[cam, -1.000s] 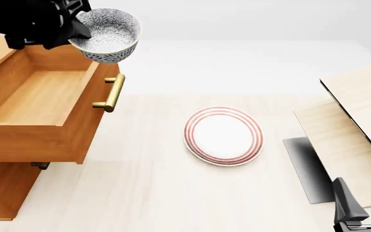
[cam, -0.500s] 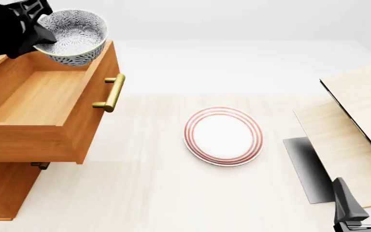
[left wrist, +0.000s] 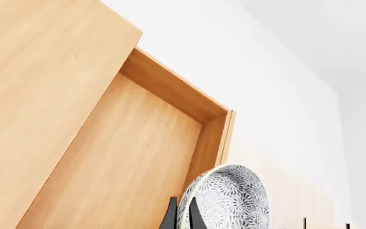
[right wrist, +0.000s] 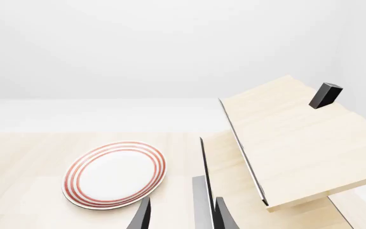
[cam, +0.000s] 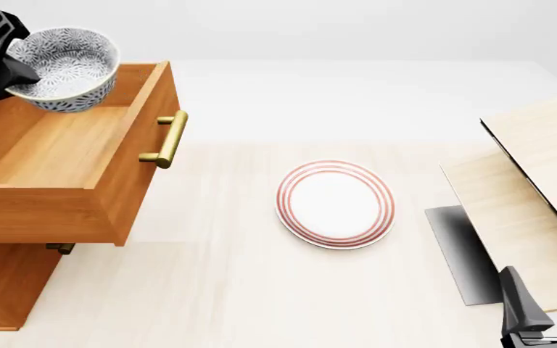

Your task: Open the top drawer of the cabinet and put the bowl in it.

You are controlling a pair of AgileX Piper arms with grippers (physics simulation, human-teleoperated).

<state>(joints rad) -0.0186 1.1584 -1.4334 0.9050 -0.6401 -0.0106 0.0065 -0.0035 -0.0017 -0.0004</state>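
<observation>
The left gripper (cam: 12, 72) has its dark fingers (left wrist: 170, 218) pinching the rim of the bowl (cam: 64, 69), one finger inside the wall and one outside, holding it tilted above the back of the open top drawer (cam: 114, 196). The bowl looks like glazed ceramic: rigid, smooth, probably slippery and liable to chip, so the thin rim is the practical hold and release should be low and gentle. Its outside carries a dense grey-blue speckle; the round wall tapers to a small foot. The drawer is a deep orange-brown wooden box with a flat bare floor and a brass bar handle (cam: 169, 139), pulled well out of the cabinet (cam: 3, 279). The right gripper (cam: 539, 304) rests apart, fingers spread, near the pale wood structure (cam: 539, 174); a red-ringed plate (cam: 336, 204) lies flat on the counter (cam: 220, 290).
</observation>
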